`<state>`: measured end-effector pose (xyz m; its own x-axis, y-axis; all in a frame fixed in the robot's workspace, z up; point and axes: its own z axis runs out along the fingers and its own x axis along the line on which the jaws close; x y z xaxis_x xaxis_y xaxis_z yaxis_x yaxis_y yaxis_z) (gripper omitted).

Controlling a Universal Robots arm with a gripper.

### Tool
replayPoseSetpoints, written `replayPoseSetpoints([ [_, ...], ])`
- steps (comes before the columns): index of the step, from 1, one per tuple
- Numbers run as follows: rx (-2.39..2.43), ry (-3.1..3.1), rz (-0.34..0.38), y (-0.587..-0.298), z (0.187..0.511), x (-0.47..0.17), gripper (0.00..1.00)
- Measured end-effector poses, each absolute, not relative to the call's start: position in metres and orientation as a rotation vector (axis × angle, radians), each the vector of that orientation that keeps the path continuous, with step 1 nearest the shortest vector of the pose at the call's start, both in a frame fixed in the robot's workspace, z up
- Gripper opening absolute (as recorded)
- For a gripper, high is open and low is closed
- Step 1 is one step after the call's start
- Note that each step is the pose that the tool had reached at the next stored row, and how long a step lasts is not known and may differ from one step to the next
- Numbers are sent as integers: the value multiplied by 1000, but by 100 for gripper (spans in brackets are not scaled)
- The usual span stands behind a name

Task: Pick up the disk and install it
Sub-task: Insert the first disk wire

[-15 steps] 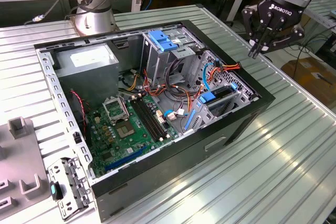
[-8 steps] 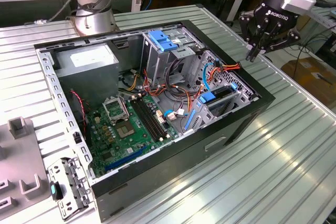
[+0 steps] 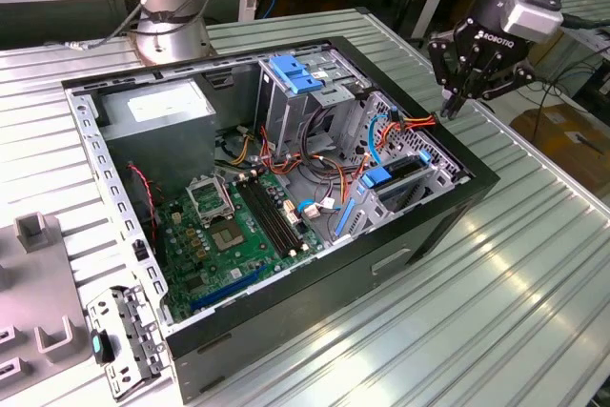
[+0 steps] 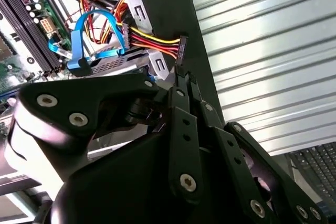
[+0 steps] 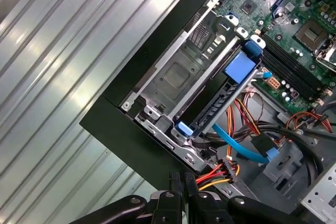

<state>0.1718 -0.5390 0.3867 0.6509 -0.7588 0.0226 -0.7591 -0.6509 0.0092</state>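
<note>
Exterior view: high, tilted down over whole case [image 3: 286, 316]. Both wrist views sit close behind gripper [image 4: 181, 74] and share drive cage [image 5: 178, 77] corner, at exterior view's right.

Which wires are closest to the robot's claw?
The red, yellow and orange wires with the black plug, right at the gripper's tips. The flat blue cable lies farther inside.

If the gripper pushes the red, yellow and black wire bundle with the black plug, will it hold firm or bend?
The wire bundle probably bends aside: its thin strands curve loosely. The black plug appears free at its end, so it likely swings rather than resists. It looks light next to the gripper.
</note>
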Motion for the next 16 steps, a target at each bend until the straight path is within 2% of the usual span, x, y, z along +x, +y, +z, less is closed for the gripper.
replayPoseSetpoints([
  [1, 2848, -1283, 26, -539, 384, 172, 18],
  [2, 2857, -1263, 27, -539, 381, 172, 25],
  [16, 2966, -986, 29, -533, 371, 176, 25],
])
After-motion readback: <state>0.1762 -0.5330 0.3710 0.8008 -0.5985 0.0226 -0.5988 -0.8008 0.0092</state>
